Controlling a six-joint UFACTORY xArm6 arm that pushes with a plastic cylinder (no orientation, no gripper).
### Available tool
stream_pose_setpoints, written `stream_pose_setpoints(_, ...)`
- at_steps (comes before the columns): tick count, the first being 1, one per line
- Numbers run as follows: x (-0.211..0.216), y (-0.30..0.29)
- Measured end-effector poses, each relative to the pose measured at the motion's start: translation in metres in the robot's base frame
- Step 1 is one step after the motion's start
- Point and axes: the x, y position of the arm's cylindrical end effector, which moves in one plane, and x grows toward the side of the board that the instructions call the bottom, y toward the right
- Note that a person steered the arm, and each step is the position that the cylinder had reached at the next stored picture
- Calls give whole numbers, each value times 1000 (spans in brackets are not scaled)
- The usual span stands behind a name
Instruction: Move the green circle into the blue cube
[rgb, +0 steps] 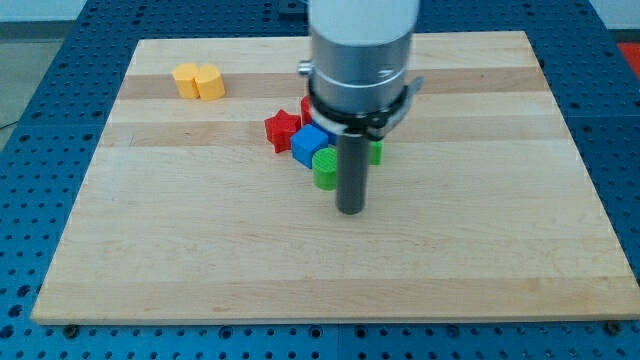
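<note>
The green circle (325, 167) sits near the board's middle, touching the blue cube (308, 142) just above and left of it. My tip (350, 209) is down on the board right beside the green circle, at its lower right. A red star (282, 130) touches the blue cube on its left. Another red block (307, 106) peeks out above the blue cube, mostly hidden by the arm. A second green block (375, 152) shows partly behind the rod on its right.
Two yellow blocks (198, 82) sit together at the view's upper left of the wooden board (150, 250). The arm's grey body (360, 60) hides the board's upper middle. Blue perforated table surrounds the board.
</note>
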Motion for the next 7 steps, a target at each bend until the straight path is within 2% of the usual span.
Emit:
stream_pose_setpoints(3, -18, -13)
stream_pose_setpoints(6, -17, 14)
stream_pose_setpoints(7, -30, 66)
